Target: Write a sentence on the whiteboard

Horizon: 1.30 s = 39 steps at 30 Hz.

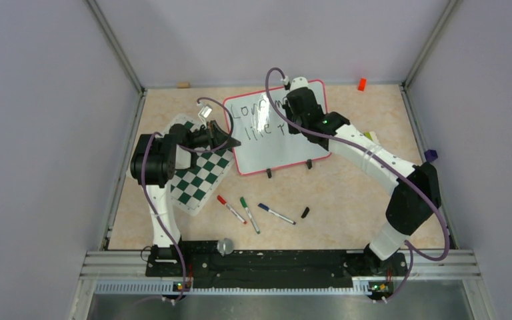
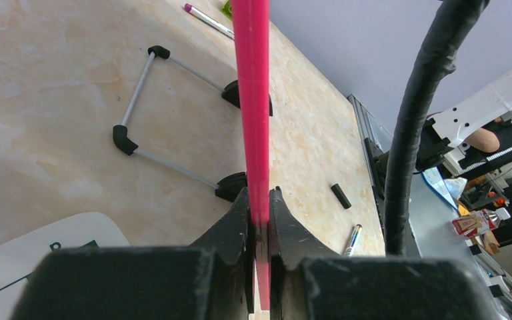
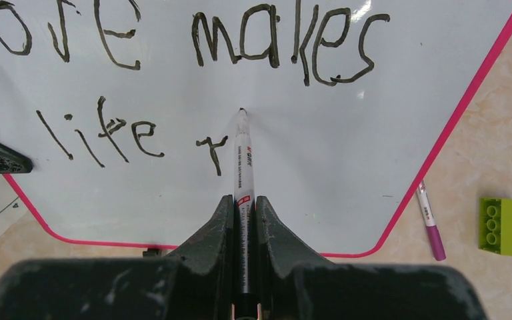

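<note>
The whiteboard (image 1: 270, 150) with its thin red frame stands tilted at the back middle of the table. The sentence (image 3: 267, 43) reads "Love makes" on the top line and "life r" (image 3: 107, 133) below. My right gripper (image 3: 243, 200) is shut on a black marker (image 3: 243, 160). The marker's tip rests at the board just up and right of the "r". My left gripper (image 2: 260, 193) is shut on the board's red frame (image 2: 252, 100) at its left edge. From above, the left gripper (image 1: 230, 141) sits at the board's left side and the right gripper (image 1: 300, 107) hangs over the writing.
A green-and-white checkered mat (image 1: 200, 173) lies left of the board under my left arm. Red (image 1: 231, 209), green (image 1: 249, 215) and blue (image 1: 277, 214) markers and a black cap (image 1: 305, 213) lie in front. A purple marker (image 3: 430, 223) and a green-white brick (image 3: 505, 227) lie to the right.
</note>
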Each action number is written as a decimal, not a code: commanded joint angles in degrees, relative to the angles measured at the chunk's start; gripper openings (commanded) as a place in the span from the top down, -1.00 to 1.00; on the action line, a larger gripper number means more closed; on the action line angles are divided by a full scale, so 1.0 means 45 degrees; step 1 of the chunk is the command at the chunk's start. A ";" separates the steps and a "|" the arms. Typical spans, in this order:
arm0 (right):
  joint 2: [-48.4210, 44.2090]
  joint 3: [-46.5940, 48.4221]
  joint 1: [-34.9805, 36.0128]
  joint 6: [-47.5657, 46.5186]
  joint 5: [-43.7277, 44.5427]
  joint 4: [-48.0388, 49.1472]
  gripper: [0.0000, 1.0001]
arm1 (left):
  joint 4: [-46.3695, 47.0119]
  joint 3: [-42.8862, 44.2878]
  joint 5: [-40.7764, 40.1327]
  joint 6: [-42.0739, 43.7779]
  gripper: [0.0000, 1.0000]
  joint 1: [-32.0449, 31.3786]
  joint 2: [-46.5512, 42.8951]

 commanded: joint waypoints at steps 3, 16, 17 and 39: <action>0.0176 0.0473 -0.0075 0.0306 0.0908 -0.0194 1.00 | 0.1490 -0.0088 0.0372 0.1123 1.00 -0.0025 -0.0412; 0.0133 0.0426 -0.0103 0.0350 0.0832 -0.0189 1.00 | 0.1490 -0.0069 0.0372 0.1099 1.00 -0.0027 -0.0392; 0.0120 0.0450 -0.0095 0.0351 0.0739 -0.0193 1.00 | 0.1490 -0.0069 0.0372 0.1101 1.00 -0.0032 -0.0395; -0.1273 -0.0826 -0.0095 0.0491 -0.0222 -0.0071 1.00 | 0.1490 -0.0088 0.0366 0.1097 1.00 -0.0025 -0.0392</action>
